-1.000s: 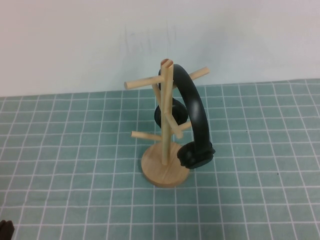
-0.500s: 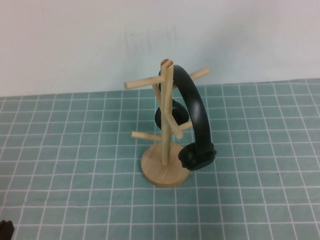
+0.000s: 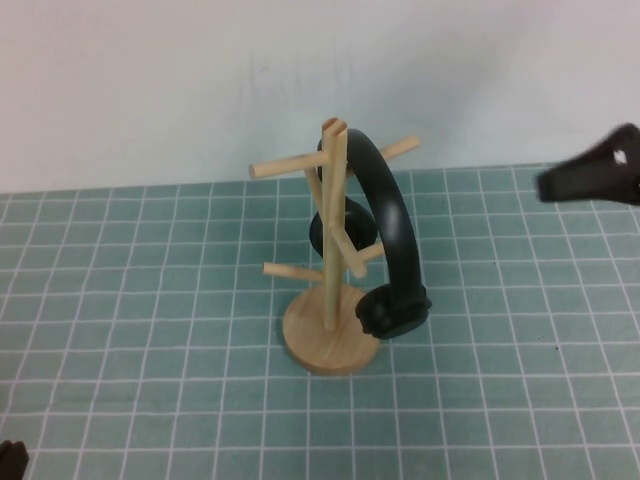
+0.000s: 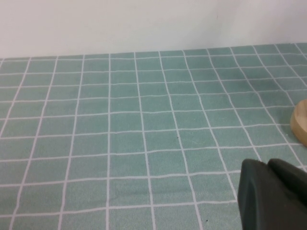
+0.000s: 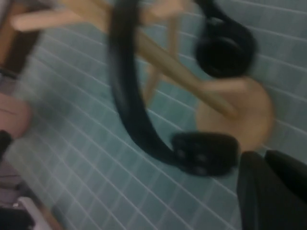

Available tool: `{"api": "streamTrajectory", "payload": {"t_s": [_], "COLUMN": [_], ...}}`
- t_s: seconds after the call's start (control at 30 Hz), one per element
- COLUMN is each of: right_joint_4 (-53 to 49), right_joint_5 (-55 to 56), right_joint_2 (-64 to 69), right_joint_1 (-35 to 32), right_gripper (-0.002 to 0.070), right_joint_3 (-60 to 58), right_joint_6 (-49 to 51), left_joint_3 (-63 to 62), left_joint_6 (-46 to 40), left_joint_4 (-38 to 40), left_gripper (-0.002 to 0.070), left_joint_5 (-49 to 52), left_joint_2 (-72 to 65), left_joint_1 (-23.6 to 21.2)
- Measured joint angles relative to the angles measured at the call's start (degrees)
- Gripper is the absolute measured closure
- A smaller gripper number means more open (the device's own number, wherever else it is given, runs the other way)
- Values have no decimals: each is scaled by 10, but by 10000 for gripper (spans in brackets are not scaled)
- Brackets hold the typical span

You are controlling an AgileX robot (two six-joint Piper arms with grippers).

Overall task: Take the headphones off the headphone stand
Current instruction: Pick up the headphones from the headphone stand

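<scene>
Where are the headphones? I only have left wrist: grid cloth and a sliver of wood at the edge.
Observer: The headphones hang on the headphone stand, with the headband looped over an upper side peg.
Operator: Right arm?
Observer: The right gripper is at the high view's right edge, raised and apart from the headphones.
Operator: Left?
Observer: The left gripper sits low in the high view's near left corner, well away from the stand.
</scene>
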State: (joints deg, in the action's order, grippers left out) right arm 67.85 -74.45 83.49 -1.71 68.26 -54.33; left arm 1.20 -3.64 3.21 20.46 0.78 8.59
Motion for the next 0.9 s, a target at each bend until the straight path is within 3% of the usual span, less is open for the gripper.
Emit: {"api": "streamTrajectory", "payload": {"t_s": [0.13,0.2,0.27,0.37,0.43,0.9], "right_joint_4": [15,9,9,9,9,13], "right_joint_5": [-1,0,6,44,68,165], "right_joint_2": [12,12,14,15,15,32], "right_joint_1": [34,57,81,114,135,156], "right_gripper": [671,622,523,302,210,199], "right_joint_3": [0,0,0,0,0,4], "right_joint_6": [-82,-89,-92,-77,-75,-76], "left_joint_3": [0,0,0,0,0,0], "left_joint_6": [0,0,0,0,0,0], "left_joint_4": [0,0,0,0,0,0], "left_gripper": [680,680,680,680,680,680], "left_joint_5": [0,0,0,0,0,0], "left_joint_2": [0,0,0,0,0,0], "left_joint_1": [0,0,0,0,0,0]}}
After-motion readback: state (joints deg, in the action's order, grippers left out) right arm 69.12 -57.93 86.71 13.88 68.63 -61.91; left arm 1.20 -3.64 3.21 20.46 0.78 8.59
